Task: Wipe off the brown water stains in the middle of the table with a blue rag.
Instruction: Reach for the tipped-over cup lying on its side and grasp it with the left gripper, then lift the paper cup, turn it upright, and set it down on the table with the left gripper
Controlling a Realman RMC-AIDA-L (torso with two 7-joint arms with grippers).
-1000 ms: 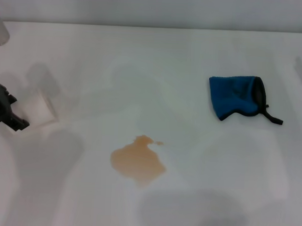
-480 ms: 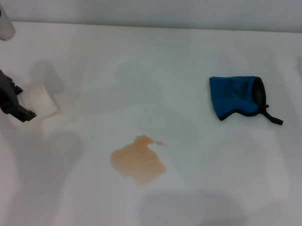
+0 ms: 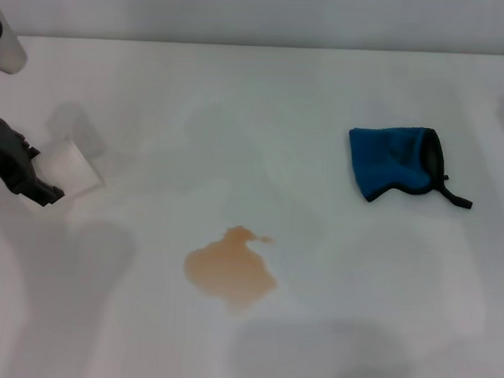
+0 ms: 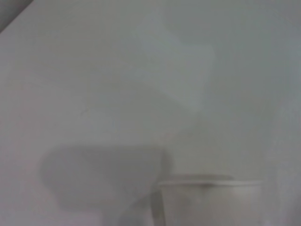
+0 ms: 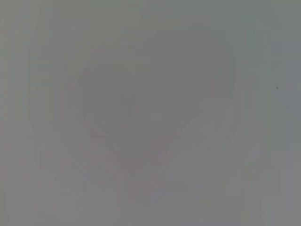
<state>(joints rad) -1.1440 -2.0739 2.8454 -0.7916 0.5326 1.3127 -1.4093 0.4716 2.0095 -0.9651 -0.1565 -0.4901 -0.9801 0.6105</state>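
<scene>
The brown water stains [image 3: 231, 269] lie as one tan blotch with a small droplet in the middle of the white table [image 3: 263, 122]. The blue rag [image 3: 393, 162], with black trim and a loop strap, lies crumpled at the right, apart from the stain. My left gripper [image 3: 45, 182] is at the far left edge, open at a tilted white paper cup [image 3: 71, 168]. The cup's rim shows in the left wrist view [image 4: 207, 181]. My right gripper is out of view; the right wrist view shows only blank grey surface.
A pale rounded part of my left arm shows at the far left corner of the table. The table's far edge runs along the top of the head view.
My left gripper has moved a little to the right. The rag and the stain have not moved.
</scene>
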